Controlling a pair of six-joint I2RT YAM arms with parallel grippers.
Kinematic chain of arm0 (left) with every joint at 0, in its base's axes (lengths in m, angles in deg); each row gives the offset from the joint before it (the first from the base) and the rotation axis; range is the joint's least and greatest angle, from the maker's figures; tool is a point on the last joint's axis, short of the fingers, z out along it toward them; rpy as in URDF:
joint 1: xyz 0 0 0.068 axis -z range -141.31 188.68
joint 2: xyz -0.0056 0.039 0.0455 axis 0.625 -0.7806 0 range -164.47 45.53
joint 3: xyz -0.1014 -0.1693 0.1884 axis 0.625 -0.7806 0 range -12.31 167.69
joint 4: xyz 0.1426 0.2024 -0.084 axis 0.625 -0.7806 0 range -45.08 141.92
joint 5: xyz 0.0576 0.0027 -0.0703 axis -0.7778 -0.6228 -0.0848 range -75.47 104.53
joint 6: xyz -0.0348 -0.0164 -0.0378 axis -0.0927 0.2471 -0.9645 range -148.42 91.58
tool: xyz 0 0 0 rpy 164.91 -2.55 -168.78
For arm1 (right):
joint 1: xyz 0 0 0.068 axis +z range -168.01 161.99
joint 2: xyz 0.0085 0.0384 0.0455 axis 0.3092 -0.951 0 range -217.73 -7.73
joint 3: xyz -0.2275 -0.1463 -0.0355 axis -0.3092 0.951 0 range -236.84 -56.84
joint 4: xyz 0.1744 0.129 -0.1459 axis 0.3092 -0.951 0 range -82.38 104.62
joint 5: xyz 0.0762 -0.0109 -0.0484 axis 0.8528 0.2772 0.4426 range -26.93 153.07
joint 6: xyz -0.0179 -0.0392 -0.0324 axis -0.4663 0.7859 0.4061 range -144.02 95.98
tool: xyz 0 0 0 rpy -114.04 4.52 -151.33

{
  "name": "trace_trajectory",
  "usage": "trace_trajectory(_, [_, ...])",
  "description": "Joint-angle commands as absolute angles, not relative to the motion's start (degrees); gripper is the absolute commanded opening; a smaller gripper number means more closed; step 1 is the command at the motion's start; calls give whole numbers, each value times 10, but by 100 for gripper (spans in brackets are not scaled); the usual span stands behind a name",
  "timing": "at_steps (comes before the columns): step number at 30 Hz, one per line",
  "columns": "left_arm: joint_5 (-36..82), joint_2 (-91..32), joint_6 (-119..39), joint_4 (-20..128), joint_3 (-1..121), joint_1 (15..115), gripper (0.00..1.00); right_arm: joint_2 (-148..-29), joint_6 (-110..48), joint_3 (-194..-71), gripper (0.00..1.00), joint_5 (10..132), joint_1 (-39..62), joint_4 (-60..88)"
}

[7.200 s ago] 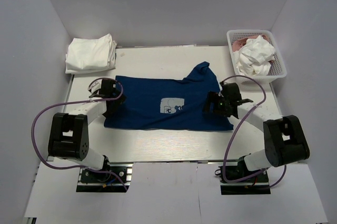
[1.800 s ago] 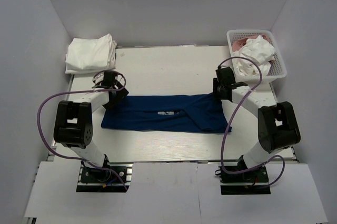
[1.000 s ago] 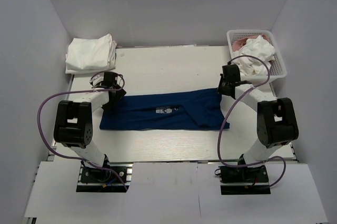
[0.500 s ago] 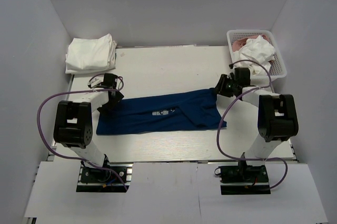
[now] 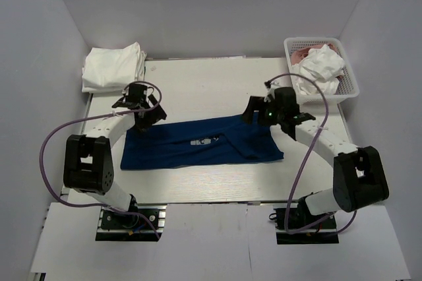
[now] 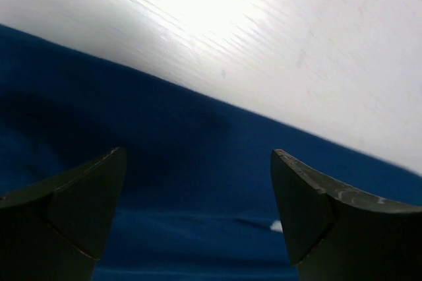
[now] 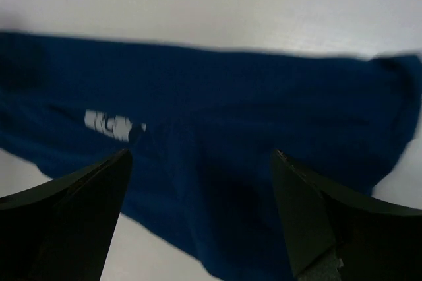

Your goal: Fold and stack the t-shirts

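Navy tee: folded into long band, lying flat across middle of table. Right end wider, loose flap overlapping. White chest print only partly showing at mid-band.
Folded white tees: neat stack, far-left corner.
Crumpled white tee in basket, far right, pink tee mostly hidden behind it.

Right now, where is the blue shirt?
Overhead view: the navy t-shirt lies across the table's middle, basket beyond its right end, white shirts beyond its left.

T-shirt at centre, stack of t-shirts behind on the left, basket with more t-shirts behind on the right
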State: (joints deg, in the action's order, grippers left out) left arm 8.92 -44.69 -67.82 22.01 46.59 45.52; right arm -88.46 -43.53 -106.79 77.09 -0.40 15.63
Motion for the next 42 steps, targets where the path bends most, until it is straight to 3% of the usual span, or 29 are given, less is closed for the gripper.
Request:
trace_trajectory(1, [158, -419, -653, 227, 428, 476, 100, -890, -481, -1034, 90, 727, 40, 87])
trace_trajectory(6, [50, -404, -681, 205, 374, 488, 100, -937, -528, -1038, 90, 661, 84, 61])
trace_trajectory(12, [64, -445, -711, 219, 337, 512, 100, -1068, -551, -1104, 90, 614, 90, 44])
trace_trajectory(17, [111, -453, -736, 250, 319, 544, 100, -1261, -545, -1328, 90, 556, 77, -36])
trace_trajectory(23, [189, -445, -758, 296, 319, 601, 100, -1423, -532, -1582, 90, 627, 49, -38])
trace_trajectory(29, [152, -411, -739, 257, 362, 682, 100, -1372, -444, -1593, 90, 728, 48, 94])
trace_trajectory(35, [-50, -377, -749, 134, 384, 688, 100, -1224, -413, -1464, 90, 726, 52, 137])
trace_trajectory(42, [-21, -372, -729, 118, 364, 700, 100, -1173, -423, -1371, 90, 720, 66, 101])
